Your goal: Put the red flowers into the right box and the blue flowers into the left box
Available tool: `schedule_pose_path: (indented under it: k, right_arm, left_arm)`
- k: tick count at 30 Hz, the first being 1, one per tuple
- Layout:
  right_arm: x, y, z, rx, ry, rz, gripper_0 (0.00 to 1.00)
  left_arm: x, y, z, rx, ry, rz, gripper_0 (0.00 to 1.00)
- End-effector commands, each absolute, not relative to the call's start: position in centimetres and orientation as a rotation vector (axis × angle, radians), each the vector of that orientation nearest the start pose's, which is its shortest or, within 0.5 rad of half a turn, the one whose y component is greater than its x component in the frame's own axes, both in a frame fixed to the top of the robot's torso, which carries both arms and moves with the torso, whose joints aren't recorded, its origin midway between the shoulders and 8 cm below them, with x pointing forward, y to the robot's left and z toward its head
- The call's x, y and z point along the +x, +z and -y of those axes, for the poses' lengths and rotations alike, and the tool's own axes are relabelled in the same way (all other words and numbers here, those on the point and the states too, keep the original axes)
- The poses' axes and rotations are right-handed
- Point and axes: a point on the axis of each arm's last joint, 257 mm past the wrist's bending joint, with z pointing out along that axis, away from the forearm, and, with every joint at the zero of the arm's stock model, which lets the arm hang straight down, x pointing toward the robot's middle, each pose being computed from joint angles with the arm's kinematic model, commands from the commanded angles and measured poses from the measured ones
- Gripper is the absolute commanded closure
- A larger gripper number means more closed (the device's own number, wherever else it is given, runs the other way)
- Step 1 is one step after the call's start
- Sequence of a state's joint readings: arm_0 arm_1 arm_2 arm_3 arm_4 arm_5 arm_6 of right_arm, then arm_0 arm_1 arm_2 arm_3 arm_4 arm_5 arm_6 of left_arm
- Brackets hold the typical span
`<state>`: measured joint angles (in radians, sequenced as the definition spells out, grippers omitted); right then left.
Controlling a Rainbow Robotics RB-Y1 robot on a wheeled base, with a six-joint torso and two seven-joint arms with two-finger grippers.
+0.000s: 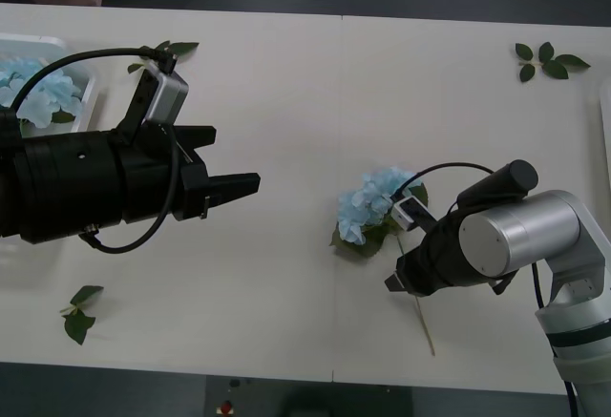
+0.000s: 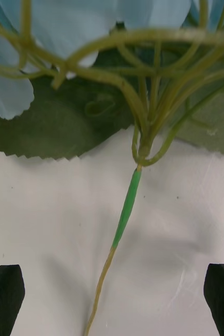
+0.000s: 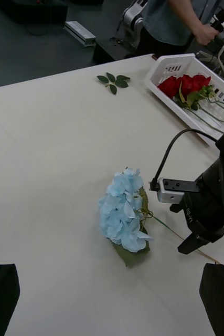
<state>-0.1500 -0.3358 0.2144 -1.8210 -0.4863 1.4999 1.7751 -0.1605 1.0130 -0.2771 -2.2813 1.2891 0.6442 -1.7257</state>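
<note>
Red fabric roses (image 3: 184, 84) sit boxed; one pale-blue hydrangea cluster (image 1: 372, 205) left on table, right gripper (image 2: 112, 302) spread over its stem, left gripper (image 1: 229, 188) unclenched, empty.

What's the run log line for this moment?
right gripper: open, astride blue flower stem | left gripper: open, idle above table

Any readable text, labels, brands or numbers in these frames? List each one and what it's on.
One can be read.
Small white marking on the side of the right gripper body, over the blue flower: "RB-Y1".
White basket holding the red flowers: no label visible.
Left box, table, left gripper: no text visible.
</note>
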Motion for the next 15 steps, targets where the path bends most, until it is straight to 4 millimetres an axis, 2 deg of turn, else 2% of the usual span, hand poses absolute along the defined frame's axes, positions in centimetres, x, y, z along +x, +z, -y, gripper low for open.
schedule_pose_path:
  k: [1,2,4,5,6,8,15]
  right_arm:
    - [39.55,-36.13,17.20,-0.713,0.189,-2.663,0.00]
    - [39.60,-36.12,17.22,-0.712,0.187,-2.662,0.00]
    - [39.61,-36.13,17.17,-0.713,0.188,-2.660,0.14]
    - [39.58,-36.23,17.15,-0.714,0.188,-2.662,0.34]
    - [39.62,-36.31,17.06,-0.713,0.190,-2.660,0.71]
    - [39.63,-36.53,17.03,-0.714,0.190,-2.660,1.00]
    - [40.02,-36.82,16.67,-0.710,0.195,-2.644,1.00]
  left_arm:
    - [39.60,-9.13,-8.56,0.863,-0.658,-1.753,0.00]
    - [39.60,-9.13,-8.56,0.863,-0.658,-1.753,0.00]
    - [39.60,-9.13,-8.56,0.863,-0.658,-1.753,0.00]
    - [39.60,-9.13,-8.56,0.863,-0.658,-1.753,0.00]
    - [39.60,-9.13,-8.56,0.863,-0.658,-1.753,0.00]
    - [39.60,-9.13,-8.56,0.863,-0.658,-1.753,0.00]
    - [39.60,-9.13,-8.56,0.863,-0.658,-1.753,0.00]
